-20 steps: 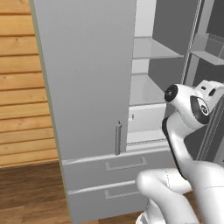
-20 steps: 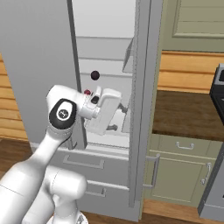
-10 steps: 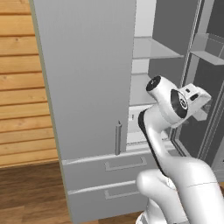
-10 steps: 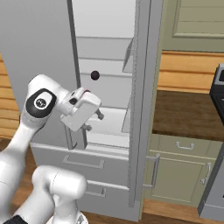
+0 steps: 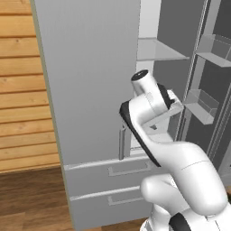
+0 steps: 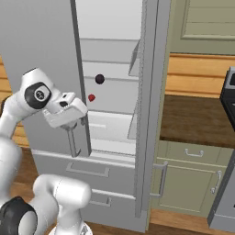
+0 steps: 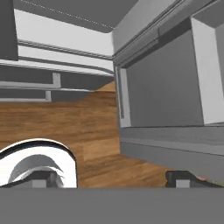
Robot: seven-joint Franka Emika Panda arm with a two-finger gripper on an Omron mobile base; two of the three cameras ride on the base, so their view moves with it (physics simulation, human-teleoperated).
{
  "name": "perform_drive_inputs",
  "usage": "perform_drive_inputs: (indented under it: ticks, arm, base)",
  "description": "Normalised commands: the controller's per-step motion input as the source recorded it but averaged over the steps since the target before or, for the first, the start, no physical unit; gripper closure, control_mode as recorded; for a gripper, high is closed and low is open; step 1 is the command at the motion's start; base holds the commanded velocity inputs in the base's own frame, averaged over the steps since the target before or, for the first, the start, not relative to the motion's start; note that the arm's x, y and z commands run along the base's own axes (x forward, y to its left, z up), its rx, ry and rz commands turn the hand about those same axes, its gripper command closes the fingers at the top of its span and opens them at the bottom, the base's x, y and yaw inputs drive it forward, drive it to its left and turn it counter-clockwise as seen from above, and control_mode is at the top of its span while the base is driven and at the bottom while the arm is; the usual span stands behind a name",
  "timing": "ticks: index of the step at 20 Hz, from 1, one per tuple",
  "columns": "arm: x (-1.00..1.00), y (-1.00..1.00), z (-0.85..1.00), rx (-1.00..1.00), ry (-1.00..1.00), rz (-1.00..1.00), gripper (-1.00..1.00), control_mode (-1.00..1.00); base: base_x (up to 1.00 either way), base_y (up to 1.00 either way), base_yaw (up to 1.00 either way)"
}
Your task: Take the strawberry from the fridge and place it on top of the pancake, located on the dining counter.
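Note:
The strawberry (image 6: 91,97), a tiny red berry, lies on a pale shelf inside the open fridge (image 6: 114,119), just below a dark round fruit (image 6: 99,79). My gripper (image 6: 68,118) hangs in front of the closed left door, left of and slightly below the strawberry and apart from it. In the hand view the gripper (image 7: 113,178) looks down at the wood floor and the fridge drawers, fingertips (image 7: 43,178) wide apart, open, nothing between them. From the left base view the hand (image 5: 168,104) sits before the fridge opening. The pancake and the dining counter are out of view.
The fridge's right door (image 5: 212,90) stands open with door bins. A vertical bar handle (image 6: 72,142) on the closed door is right below the hand. Two drawers (image 6: 87,172) lie beneath. A brown worktop over green cabinets (image 6: 197,121) stands to the right.
The arm has swung left, out of the fridge opening to in front of the closed door, and the hand has tipped downward. The strawberry stays on its shelf.

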Motion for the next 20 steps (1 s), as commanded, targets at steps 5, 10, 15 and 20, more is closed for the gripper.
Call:
perform_drive_inputs:
  ticks: [5, 10, 15, 20]
  arm:
    - [0.65, 0.42, -0.38, 0.3, -0.08, 0.43, -1.0, -1.0]
    - [0.44, 0.37, -0.67, 0.29, -0.24, 0.24, -1.0, -1.0]
    - [0.44, 0.34, -0.19, 0.21, -0.02, 0.0, -1.0, -1.0]
    - [0.38, 0.56, -0.21, 0.03, -0.11, -0.04, -1.0, -1.0]
  base:
    - [0.0, 0.0, 0.0]
    - [0.0, 0.0, 0.0]
    - [0.0, 0.0, 0.0]
    - [0.0, 0.0, 0.0]
